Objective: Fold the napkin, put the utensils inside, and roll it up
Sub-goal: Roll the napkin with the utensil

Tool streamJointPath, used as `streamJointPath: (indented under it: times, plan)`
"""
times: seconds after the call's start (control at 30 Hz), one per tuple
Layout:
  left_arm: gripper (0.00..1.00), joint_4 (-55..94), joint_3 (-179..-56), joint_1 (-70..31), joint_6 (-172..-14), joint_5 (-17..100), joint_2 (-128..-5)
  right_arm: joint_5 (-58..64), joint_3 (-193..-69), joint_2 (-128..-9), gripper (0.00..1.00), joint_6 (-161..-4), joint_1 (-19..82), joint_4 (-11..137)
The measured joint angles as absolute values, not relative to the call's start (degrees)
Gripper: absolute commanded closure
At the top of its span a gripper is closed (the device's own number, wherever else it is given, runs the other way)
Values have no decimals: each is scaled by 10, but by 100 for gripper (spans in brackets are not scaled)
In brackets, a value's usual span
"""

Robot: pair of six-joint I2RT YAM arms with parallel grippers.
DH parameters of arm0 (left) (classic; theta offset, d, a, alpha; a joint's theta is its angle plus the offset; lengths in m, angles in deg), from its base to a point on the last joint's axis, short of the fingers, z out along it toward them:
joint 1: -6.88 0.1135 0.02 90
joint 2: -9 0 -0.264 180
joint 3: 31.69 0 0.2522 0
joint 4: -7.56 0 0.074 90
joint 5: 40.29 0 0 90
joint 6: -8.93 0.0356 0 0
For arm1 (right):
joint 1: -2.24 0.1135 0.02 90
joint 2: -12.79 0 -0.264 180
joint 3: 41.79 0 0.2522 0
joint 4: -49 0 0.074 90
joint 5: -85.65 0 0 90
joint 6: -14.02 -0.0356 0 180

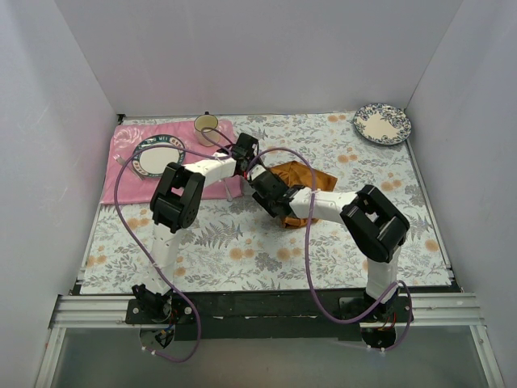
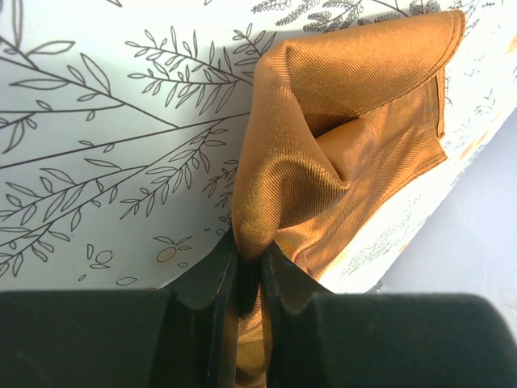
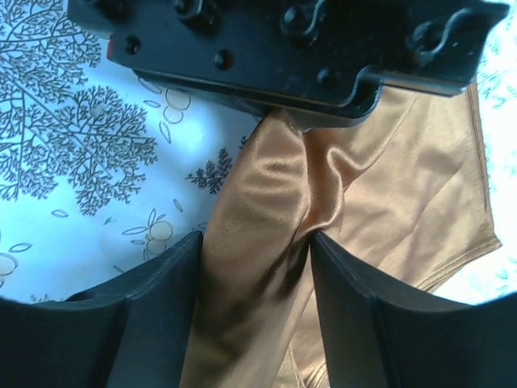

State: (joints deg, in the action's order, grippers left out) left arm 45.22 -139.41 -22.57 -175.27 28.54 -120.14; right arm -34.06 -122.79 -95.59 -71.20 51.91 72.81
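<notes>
The napkin (image 2: 339, 121) is a rust-orange cloth with a fine twill weave and a soft sheen. It lies bunched near the middle of the table, on a leaf-printed cover (image 1: 242, 242), with one stitched corner folded over and deep creases running to a pinched point. The left gripper (image 2: 249, 259) is closed tight on that point, a thin fold of cloth squeezed between its black fingers. The right gripper (image 3: 257, 242) meets it from the opposite side; its jaws stand wide apart, straddling a glossy raised ridge of the napkin without clamping it. A pink mat (image 1: 121, 174) at far left carries a patterned plate (image 1: 157, 153) and a cream cup (image 1: 206, 128)
</notes>
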Motion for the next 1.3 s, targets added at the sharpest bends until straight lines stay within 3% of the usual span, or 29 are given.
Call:
streamJointPath:
  times: [0.13,0.17,0.33,0.47,0.57,0.67,0.7,0.73,0.83,1.1,1.13,1.3]
  plan:
    - [100,453,-1394,-224,-1748,277,-1202,-344,-1217,-956,49,-699,518,705]
    - [100,454,-1394,-224,-1745,276,-1202,-344,-1212,-956,56,-697,517,697]
    - [100,457,-1394,-219,-1731,260,-1203,-328,-1196,-955,73,-699,492,669]
    - [100,464,-1407,-214,-1714,243,-1211,-286,-1191,-950,97,-705,462,659]
    - [100,474,-1426,-212,-1690,233,-1219,-222,-1191,-946,99,-711,434,655]
    - [84,484,-1443,-208,-1668,224,-1229,-152,-1191,-944,99,-720,406,655]
    - [77,485,-1445,-208,-1662,222,-1229,-123,-1192,-943,99,-725,393,655]
    - [62,484,-1445,-207,-1657,222,-1229,-90,-1192,-943,99,-732,381,653]
    - [45,459,-1427,-208,-1651,215,-1221,18,-1190,-945,99,-763,339,639]
    - [31,435,-1349,-217,-1639,256,-1152,265,-1140,-975,99,-913,277,511]
    - [24,436,-1338,-216,-1641,262,-1143,290,-1132,-981,99,-936,272,488]
    - [18,434,-1300,-216,-1648,289,-1109,384,-1088,-1012,99,-1051,243,370]
